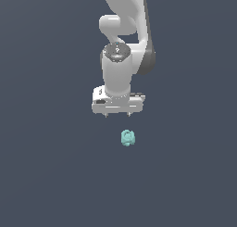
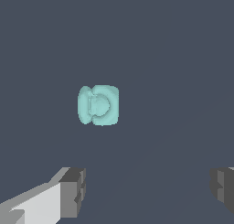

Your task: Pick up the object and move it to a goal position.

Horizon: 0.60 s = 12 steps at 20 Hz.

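Two grey pincer fingers [image 2: 73,191] are standing wide apart — pincer [image 1: 118,115] gripping nothing — one small, lumpy teal object [image 1: 127,138] is lying apart below.

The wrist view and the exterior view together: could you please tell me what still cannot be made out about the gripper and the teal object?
- Teal object: too small in the exterior view and soft in the wrist view to show what it is.
- Gripper: both fingers are cut off by the wrist view's edges.
- Arm: cut off by the exterior view's upper edge.
- Goal position: no marker shows in either view.
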Tool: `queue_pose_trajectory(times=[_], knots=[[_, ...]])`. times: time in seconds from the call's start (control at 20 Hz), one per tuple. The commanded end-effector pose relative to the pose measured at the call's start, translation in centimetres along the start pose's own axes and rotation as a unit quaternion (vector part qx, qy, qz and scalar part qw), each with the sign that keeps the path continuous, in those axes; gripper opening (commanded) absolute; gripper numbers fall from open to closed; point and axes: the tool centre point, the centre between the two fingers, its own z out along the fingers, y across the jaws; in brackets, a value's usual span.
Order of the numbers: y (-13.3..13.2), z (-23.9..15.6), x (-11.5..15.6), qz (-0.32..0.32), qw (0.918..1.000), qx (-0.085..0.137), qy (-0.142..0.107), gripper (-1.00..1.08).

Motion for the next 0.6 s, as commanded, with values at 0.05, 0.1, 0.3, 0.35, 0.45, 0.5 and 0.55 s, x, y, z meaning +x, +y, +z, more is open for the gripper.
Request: queue_pose_trajectory(times=[0.05, 0.1, 0.3, 0.35, 0.45, 0.5, 0.55], knots=[[0.0, 0.0, 0.0, -0.001, 1.0, 0.0, 0.0, 1.0], [0.0, 0.0, 0.0, -0.001, 1.0, 0.0, 0.0, 1.0], [-0.2, 0.3, 0.2, -0.001, 1.0, 0.0, 0.0, 1.0], [-0.3, 0.5, 0.3, 0.0, 1.0, 0.0, 0.0, 1.0], [-0.5, 0.9, 0.7, 0.0, 1.0, -0.001, 0.001, 1.0], [-0.7, 1.2, 0.9, 0.0, 1.0, -0.001, 0.001, 1.0], [-0.9, 1.6, 1.1, 0.001, 1.0, -0.001, 0.001, 1.0]])
